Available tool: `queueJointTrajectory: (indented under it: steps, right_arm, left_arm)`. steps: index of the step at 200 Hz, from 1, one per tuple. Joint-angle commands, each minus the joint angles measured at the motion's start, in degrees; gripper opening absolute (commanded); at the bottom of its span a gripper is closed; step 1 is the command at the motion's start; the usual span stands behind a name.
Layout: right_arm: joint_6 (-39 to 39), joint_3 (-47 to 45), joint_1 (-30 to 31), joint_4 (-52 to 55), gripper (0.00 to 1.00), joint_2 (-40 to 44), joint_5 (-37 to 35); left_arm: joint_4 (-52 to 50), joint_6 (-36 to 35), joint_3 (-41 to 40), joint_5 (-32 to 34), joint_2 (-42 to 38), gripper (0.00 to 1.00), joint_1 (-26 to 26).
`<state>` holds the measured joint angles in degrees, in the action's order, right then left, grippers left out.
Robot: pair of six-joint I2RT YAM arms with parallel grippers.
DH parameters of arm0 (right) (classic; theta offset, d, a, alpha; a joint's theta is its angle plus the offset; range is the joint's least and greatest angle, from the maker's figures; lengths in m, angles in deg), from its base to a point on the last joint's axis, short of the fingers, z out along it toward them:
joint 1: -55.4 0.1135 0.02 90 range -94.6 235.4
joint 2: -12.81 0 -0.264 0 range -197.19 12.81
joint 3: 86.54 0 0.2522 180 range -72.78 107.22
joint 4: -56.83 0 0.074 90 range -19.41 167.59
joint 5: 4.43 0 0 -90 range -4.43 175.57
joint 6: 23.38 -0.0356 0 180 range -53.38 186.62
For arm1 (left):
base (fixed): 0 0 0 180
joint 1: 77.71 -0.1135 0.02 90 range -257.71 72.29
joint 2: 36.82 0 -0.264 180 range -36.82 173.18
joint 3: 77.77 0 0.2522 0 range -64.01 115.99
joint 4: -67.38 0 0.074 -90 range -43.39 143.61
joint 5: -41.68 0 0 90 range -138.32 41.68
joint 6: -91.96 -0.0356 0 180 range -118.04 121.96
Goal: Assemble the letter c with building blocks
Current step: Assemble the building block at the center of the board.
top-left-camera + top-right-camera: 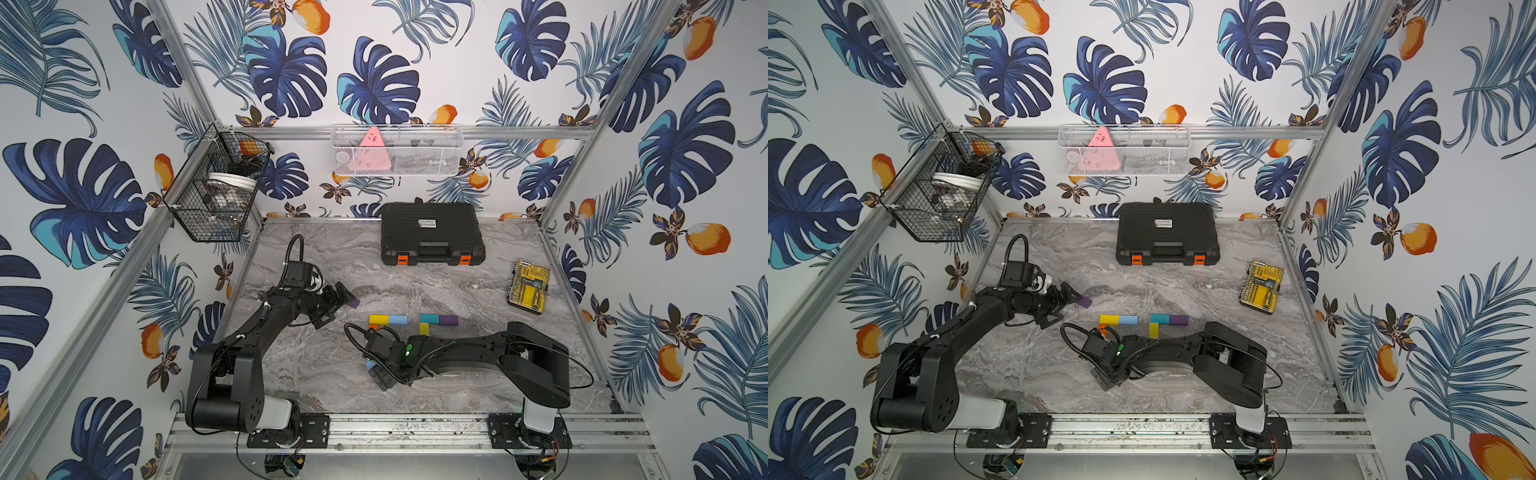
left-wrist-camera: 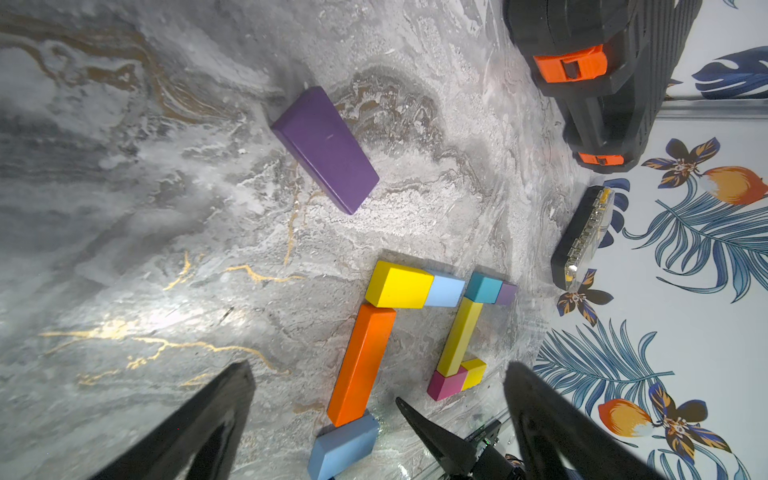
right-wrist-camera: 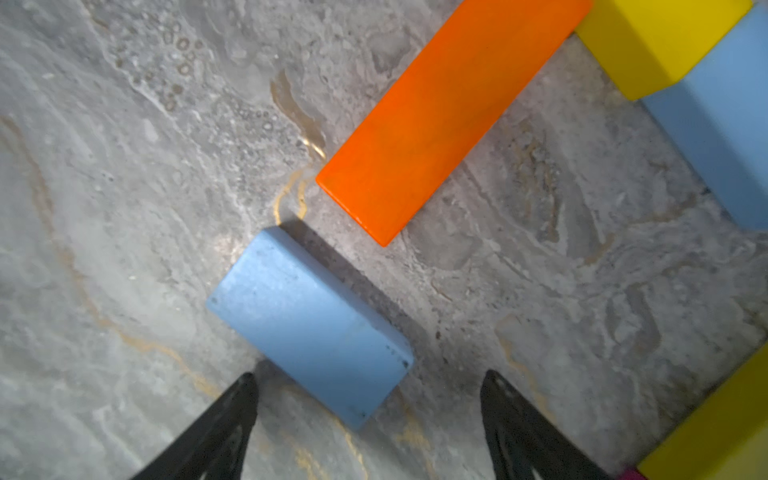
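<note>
Ten building blocks lie flat on the marbled grey tabletop (image 1: 324,386), near the middle of both top views, some under the right arm (image 1: 478,349). There are three yellow, two light blue, two purple, one orange, one teal and one magenta. All are plain, matte and rectangular. The orange block (image 2: 361,365) and the long yellow block (image 2: 459,336) are bars; the rest are short.

Five form a squared C. The teal block (image 2: 482,286) and a purple block (image 2: 508,293) sit end to end, and the long yellow block runs from the teal one. A magenta block (image 2: 444,386) and a short yellow block (image 2: 476,372) sit at its far end.

Beside them, the third yellow block (image 2: 399,289) touches a light blue block (image 2: 444,291), and the orange block runs from the yellow one. The second light blue block (image 3: 307,328) lies askew just off the orange block's free end, with a narrow gap between. The lone purple block (image 1: 353,302) lies left of both groups.

There are two arms. The left arm (image 1: 266,320) has its jaws wide and empty, pointing at the lone purple block. The right arm's jaws are also spread wide; the askew light blue block reaches partly between their tips, unclamped.
</note>
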<state>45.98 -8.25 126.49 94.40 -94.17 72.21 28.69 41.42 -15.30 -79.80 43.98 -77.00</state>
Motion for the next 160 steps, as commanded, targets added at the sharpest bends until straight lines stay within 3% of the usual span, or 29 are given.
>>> queueJointTrajectory:
  steps: [1, 160]
  right_arm:
    - [-1.36, 0.21, -0.24, 0.01, 0.84, -0.68, -2.18]
    - [-1.92, -0.63, -2.34, -1.57, 0.85, -0.03, 0.69]
  left_arm:
    - [0.93, 0.53, -0.1, -0.33, -0.01, 0.99, -0.15]
    - [1.19, 0.62, -0.32, -0.33, -0.11, 0.99, -0.18]
